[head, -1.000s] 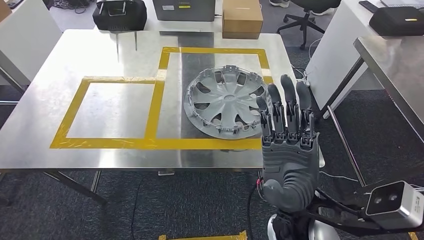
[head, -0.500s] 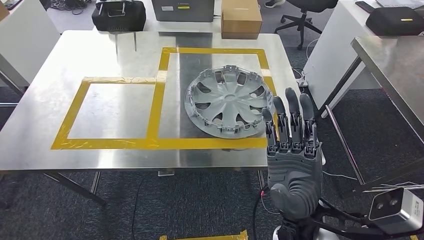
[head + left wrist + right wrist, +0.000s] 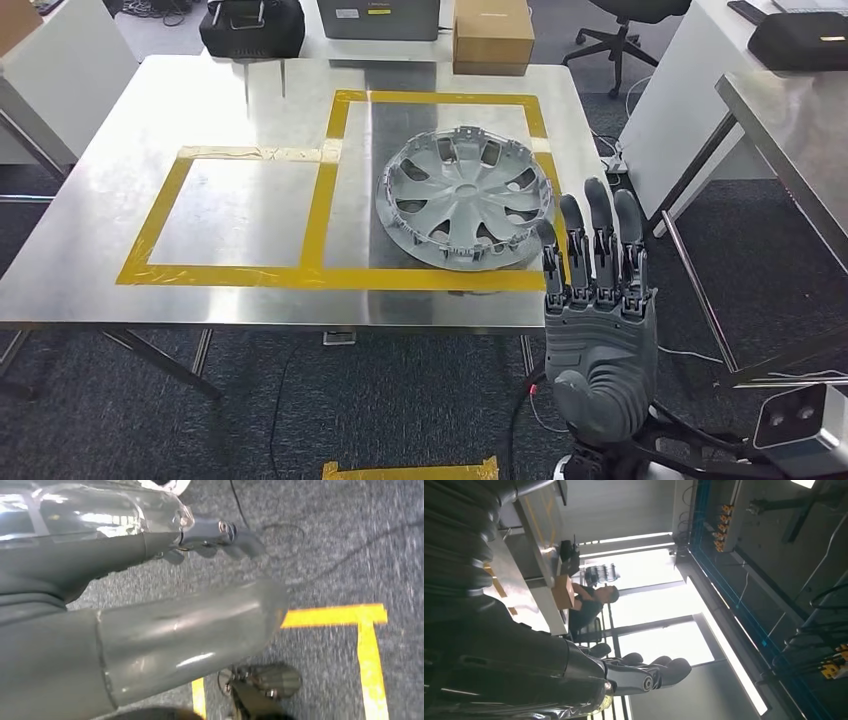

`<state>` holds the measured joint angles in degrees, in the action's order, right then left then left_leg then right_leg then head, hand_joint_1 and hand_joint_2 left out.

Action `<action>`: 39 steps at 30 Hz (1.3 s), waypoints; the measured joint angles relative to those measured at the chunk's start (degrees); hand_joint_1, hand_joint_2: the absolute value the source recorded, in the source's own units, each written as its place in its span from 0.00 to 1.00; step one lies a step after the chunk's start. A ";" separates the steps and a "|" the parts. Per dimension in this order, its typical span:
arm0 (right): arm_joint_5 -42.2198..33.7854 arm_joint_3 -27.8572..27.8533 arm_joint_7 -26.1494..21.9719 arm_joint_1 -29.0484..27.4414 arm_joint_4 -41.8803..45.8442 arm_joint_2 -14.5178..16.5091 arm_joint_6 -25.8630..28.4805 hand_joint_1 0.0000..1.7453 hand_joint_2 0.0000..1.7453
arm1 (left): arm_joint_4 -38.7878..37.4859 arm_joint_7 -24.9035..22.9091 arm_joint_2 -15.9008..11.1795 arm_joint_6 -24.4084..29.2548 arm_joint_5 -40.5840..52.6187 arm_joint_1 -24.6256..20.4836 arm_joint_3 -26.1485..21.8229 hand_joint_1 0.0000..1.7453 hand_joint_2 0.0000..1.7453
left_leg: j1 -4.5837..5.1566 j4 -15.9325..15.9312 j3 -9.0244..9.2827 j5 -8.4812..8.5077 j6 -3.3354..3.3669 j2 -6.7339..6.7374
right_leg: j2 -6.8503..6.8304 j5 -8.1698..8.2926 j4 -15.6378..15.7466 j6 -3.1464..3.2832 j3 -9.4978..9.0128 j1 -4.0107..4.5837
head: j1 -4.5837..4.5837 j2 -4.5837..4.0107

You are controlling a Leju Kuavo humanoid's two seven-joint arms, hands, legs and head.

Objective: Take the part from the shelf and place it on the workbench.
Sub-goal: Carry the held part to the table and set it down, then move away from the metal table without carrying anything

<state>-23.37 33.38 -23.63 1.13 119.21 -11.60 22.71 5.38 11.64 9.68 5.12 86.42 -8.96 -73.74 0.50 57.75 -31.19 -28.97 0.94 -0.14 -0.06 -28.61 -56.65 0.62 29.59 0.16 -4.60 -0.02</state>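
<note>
Wheel cover [image 3: 466,197], grey and spoked, lies flat on the steel counter [image 3: 250,110], inside the larger of two rectangles marked in yellow tape [image 3: 320,205]. It sits toward the counter's right edge, and its near rim comes close to the tape line that runs along the front edge. The smaller taped rectangle lies beside it, toward the left edge, with bare metal inside.

In the head view the right hand [image 3: 598,320] is raised in front of the counter's front right corner, its palm to the camera. Its fingers [image 3: 600,235] point straight up and lie side by side; it is released, holding nothing, and stands just apart from the wheel cover's near right rim.

In the left wrist view the left hand [image 3: 210,532] hangs over grey carpet crossed by yellow floor lines. Its dark fingers stretch out with nothing between them, so it too is released.

Beyond the counter's far edge stand a black case [image 3: 252,27], a grey box [image 3: 378,18] and a cardboard box [image 3: 493,35]. A second steel bench [image 3: 790,110] stands off to the right. In the right wrist view a person [image 3: 591,605] sits near the far end of the counter.
</note>
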 joint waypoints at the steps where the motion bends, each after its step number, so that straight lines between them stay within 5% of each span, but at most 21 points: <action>1: -0.04 0.00 0.01 0.06 -0.01 -0.02 -0.03 0.00 1.00 | 0.00 0.01 -0.01 0.01 0.00 -0.01 -0.13 0.00 0.00 | -0.01 0.48 -0.31 -0.67 -0.37 0.01 | -0.09 0.33 0.71 0.25 -0.05 -0.14 | 0.03 0.00; 6: -0.09 0.00 0.02 0.10 -0.21 -0.13 -0.09 0.00 1.00 | 0.00 0.01 -0.04 0.02 0.00 -0.09 -0.40 0.00 0.00 | -1.08 13.61 -4.93 -9.21 -2.38 0.01 | -0.56 1.87 1.59 0.56 1.53 -0.61 | 1.86 0.00; 8: -0.09 0.00 0.02 0.09 -0.35 -0.15 -0.09 0.00 1.00 | 0.00 0.01 -0.10 0.02 0.00 -0.09 -0.51 0.00 0.00 | -1.62 13.18 -3.57 -7.63 -3.02 0.12 | -0.64 2.30 0.98 0.18 2.59 -0.79 | 2.19 0.00; 10: -0.08 0.00 0.02 0.10 -0.36 -0.16 -0.09 0.00 1.00 | 0.00 0.01 -0.16 0.02 0.00 -0.18 -0.61 0.00 0.00 | -2.05 6.28 0.89 -4.57 -3.55 0.19 | -0.62 2.58 0.03 -0.32 3.69 -1.02 | 2.43 0.00; 12: -0.08 0.01 0.01 0.16 -0.33 -0.16 -0.10 0.00 1.00 | 0.00 0.01 -0.19 0.02 0.00 -0.31 -0.64 0.00 0.00 | -2.05 0.92 3.81 -3.51 -3.24 -0.01 | -0.54 2.95 -0.84 -1.08 4.56 -1.07 | 2.63 0.00; 16: -0.11 -0.01 0.02 0.13 -0.32 -0.21 -0.14 0.00 1.00 | 0.00 -0.03 -0.20 0.02 0.00 -0.38 -0.64 0.00 0.00 | -1.64 0.09 2.94 -2.60 -0.93 -0.15 | -0.40 3.22 -1.23 -2.72 5.40 -1.29 | 2.42 0.00; 18: -0.19 -0.01 0.02 0.07 -0.32 -0.28 -0.16 0.00 1.00 | 0.00 -0.13 -0.14 0.01 0.16 -0.44 -0.65 0.00 0.00 | -1.59 -0.04 1.76 -1.43 0.28 -0.05 | -0.33 -0.85 -4.64 -3.13 6.75 -1.39 | 1.96 0.00; 20: -0.33 -0.01 0.02 0.02 -0.34 -0.32 -0.17 0.00 1.00 | 0.00 -0.25 -0.12 -0.02 0.49 -0.46 -0.66 0.00 0.00 | -1.27 0.01 0.19 -0.20 0.87 -0.02 | -0.29 -6.47 -11.79 -3.26 8.43 -1.35 | 1.30 0.00; 22: -0.64 0.01 0.02 -0.05 -0.44 -0.37 -0.20 0.00 1.00 | 0.00 -0.42 -0.11 -0.06 0.92 -0.40 -0.66 0.00 0.00 | -0.81 0.08 -1.44 1.02 1.09 0.00 | -0.26 -8.15 -16.77 -3.05 8.57 -1.21 | 0.88 0.00; 24: -1.35 0.05 0.00 -0.04 -0.63 -0.37 -0.40 0.00 1.00 | 0.00 -0.56 -0.15 -0.08 1.61 -0.38 -0.66 0.00 0.00 | -0.29 0.11 -2.85 2.16 1.18 0.01 | -0.21 -5.46 -14.40 -2.18 5.32 -0.90 | 0.41 0.00; 26: -2.19 0.14 -0.07 0.12 -0.84 -0.33 -0.81 0.00 1.00 | -0.01 -0.43 -0.20 -0.05 2.18 -0.43 -0.66 0.00 0.00 | 0.07 0.13 -3.77 3.16 1.09 0.05 | -0.16 -3.30 -6.13 -0.56 -0.60 -0.13 | 0.07 0.00; 28: -2.75 0.24 -0.20 0.50 -1.06 -0.13 -1.30 0.00 1.00 | -0.01 0.12 -0.44 0.08 2.33 -0.51 -0.67 0.00 0.00 | 0.10 0.10 -4.33 4.16 0.64 0.28 | -0.10 -3.41 0.62 0.47 -4.74 0.61 | 0.13 0.00; 29: -2.91 0.29 -0.25 0.68 -1.22 0.03 -1.51 0.00 1.00 | -0.01 0.40 -0.69 0.15 2.34 -0.55 -0.67 0.00 0.00 | 0.06 0.03 -4.52 4.68 0.31 0.47 | -0.08 -3.50 2.04 0.64 -5.34 0.86 | 0.11 0.00; 31: -2.94 0.54 -0.26 1.14 -1.66 0.41 -1.90 0.00 1.00 | -0.02 0.31 -1.42 0.26 2.37 -0.60 -0.73 0.00 0.00 | -0.08 0.04 -4.99 4.97 -0.33 0.71 | -0.07 -2.37 2.77 0.75 -4.79 0.87 | -0.08 0.00; 32: -2.77 0.73 -0.23 1.46 -1.91 0.63 -2.03 0.00 1.00 | -0.02 -0.03 -1.79 0.30 2.42 -0.62 -0.83 0.00 0.00 | -0.14 0.85 -5.46 3.69 -0.67 0.61 | -0.14 -1.60 3.03 0.95 -4.23 0.73 | 0.02 0.00; 36: -1.73 1.32 0.26 2.45 -2.73 1.47 -2.04 0.00 1.00 | -0.02 -1.19 -3.03 0.15 2.61 -0.70 -1.50 0.00 0.00 | -0.80 12.40 -8.33 -6.16 -2.07 0.05 | -0.50 1.10 3.06 1.21 -1.07 0.40 | 1.81 0.00; 37: -1.66 1.45 0.38 2.57 -2.93 1.60 -1.87 0.00 1.00 | -0.02 -1.22 -3.22 0.02 2.74 -0.70 -1.64 0.00 0.00 | -1.00 14.88 -8.36 -6.39 -2.39 0.05 | -0.61 1.72 2.81 1.04 -0.11 0.33 | 2.08 0.00; 39: -1.67 1.61 0.37 2.62 -3.44 1.78 -1.39 0.00 1.00 | -0.02 -1.09 -3.43 -0.26 3.10 -0.71 -1.77 0.00 0.00 | -1.43 14.67 -5.92 -3.19 -2.97 0.11 | -0.82 2.71 1.81 0.51 2.12 0.01 | 2.31 0.00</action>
<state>-25.04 34.98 -23.26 3.75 115.77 -9.82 21.32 5.35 10.55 6.26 4.86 89.53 -9.67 -75.51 -0.93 72.42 -37.12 -32.16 -2.03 -0.04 -0.88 -25.90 -54.84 1.14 31.71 0.17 -2.28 -0.02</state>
